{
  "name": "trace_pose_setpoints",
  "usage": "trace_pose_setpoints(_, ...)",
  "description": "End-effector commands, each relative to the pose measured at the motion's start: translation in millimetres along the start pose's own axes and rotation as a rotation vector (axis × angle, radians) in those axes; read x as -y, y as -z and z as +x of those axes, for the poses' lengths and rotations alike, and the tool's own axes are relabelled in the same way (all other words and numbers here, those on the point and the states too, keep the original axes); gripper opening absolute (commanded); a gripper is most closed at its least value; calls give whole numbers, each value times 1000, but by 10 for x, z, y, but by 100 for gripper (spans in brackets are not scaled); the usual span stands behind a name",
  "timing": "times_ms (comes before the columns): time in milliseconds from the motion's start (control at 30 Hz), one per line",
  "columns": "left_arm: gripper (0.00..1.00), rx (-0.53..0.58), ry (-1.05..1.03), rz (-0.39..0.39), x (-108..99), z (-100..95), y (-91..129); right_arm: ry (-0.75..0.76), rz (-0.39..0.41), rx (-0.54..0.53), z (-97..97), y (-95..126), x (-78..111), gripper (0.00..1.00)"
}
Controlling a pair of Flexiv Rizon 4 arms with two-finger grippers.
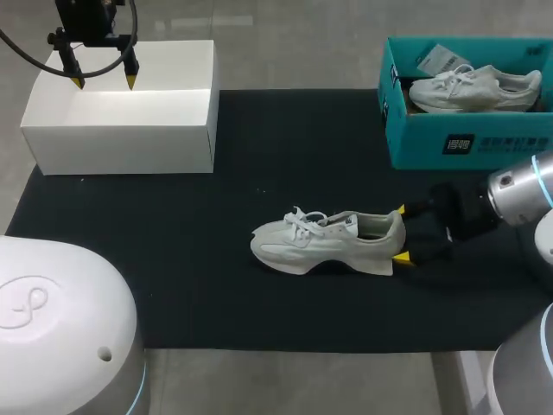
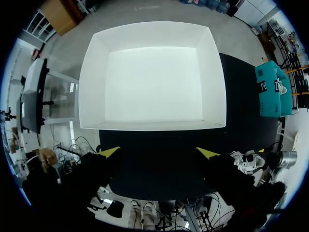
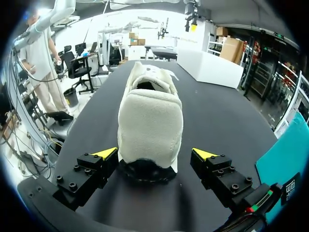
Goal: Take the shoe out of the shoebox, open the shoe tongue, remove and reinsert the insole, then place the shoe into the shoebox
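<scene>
Black mat (image 1: 216,294) covers the worktop (image 1: 294,52). White open-topped cardboard box (image 1: 121,130) stands at the mat's far left. Teal cardboard shoebox (image 1: 415,143) (a second pale shoe (image 1: 475,89) inside) stands far right. Cream lace-up trainer (image 1: 328,242) sits upright mid-mat, long axis left-right, toe leftward, heel rightward. Right tool (image 1: 401,233) straddles the heel, fingers apart, a gap on each side. Left tool (image 1: 104,83) hovers over the white box, fingers apart.

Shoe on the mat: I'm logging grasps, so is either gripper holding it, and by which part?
Nothing is held. The right gripper has open fingers straddling the heel of the shoe without clamping it; the left gripper is open and empty.
</scene>
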State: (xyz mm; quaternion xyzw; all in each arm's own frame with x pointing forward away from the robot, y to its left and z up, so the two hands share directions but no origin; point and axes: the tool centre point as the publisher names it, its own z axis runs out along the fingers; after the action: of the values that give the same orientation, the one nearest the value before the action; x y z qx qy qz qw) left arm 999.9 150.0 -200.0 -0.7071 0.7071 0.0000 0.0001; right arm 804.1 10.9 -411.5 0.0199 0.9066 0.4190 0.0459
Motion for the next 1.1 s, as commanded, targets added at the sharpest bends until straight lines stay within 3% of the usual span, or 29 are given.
trace_pose_setpoints(33,100,0,0,0,1,0,-1,3,-7,-7,-47,-111,-1,100)
trace_pose_setpoints(533,100,0,0,0,1,0,-1,-5,-22,-34,-57,-324,-1,100)
trace_pose_setpoints(1100,100,0,0,0,1,0,-1,-34,-44,-60,-14,-409,-25,100)
